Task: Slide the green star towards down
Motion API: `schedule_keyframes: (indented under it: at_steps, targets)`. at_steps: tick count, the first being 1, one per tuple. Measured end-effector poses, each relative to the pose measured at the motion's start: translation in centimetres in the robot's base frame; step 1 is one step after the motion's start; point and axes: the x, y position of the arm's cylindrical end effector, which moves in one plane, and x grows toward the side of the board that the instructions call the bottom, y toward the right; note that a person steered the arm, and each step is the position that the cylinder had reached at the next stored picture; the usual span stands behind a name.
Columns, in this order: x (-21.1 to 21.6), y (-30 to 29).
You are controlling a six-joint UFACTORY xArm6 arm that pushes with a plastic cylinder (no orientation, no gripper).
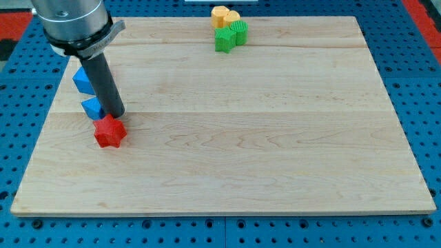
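Observation:
Two green blocks sit touching near the view's top, just right of centre: one (224, 40) lower left, the other (239, 30) upper right. I cannot tell which of them is the green star. My tip (116, 114) is far from them, at the view's left. It stands just above a red star (109, 131) and right beside a small blue block (91, 107).
Two yellow-orange blocks (220, 14) (233, 18) touch the green pair from above, at the board's top edge. Another blue block (82, 80) lies behind the rod at the left. The wooden board (275, 138) rests on a blue perforated base.

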Motion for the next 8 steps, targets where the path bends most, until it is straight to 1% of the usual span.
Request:
schedule_keyframes:
  at_steps: [1,3,4,5,7,8]
  targets:
    - [0.6,3.4]
    - [1.2,3.9]
    - [2.4,3.9]
    - [1.1,4.5]
    - [-9.7,15.9]
    - [-14.1,22.1]
